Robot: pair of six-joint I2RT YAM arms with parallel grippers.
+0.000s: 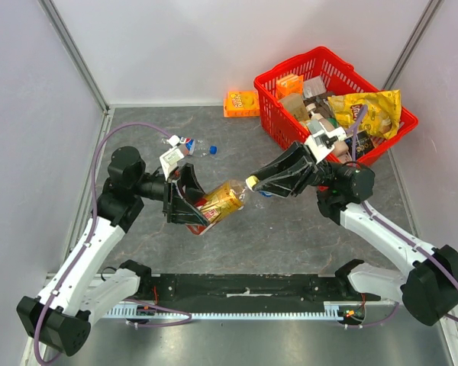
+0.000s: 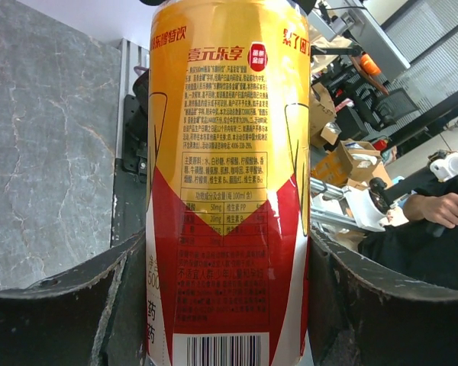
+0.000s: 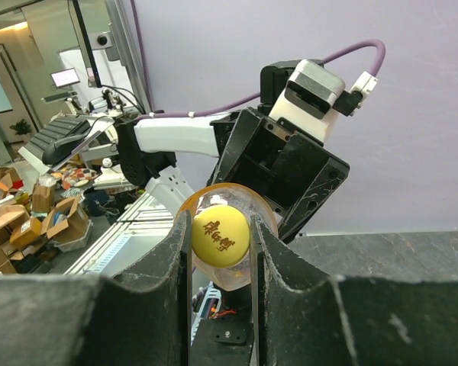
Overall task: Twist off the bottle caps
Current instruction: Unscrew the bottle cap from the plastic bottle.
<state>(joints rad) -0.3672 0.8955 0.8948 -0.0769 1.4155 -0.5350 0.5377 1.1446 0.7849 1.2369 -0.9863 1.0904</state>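
The left end effector (image 1: 189, 200) grips the amber bottle (image 1: 223, 202) lying sideways above the bench (image 1: 290, 244). Its long axis points at the right end effector (image 1: 252, 183), clamped on the yellow cap (image 3: 220, 239).

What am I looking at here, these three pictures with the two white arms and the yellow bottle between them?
These are two robot arms on a table. The top picture looks down from above; the other two come from cameras on each wrist. The left gripper holds the amber bottle by its body, lifted off the table. The right gripper has its jaws closed on the yellow cap, placed to twist it off. On the table behind lie a clear bottle and a blue cap, plus a red basket of snacks and an orange packet.
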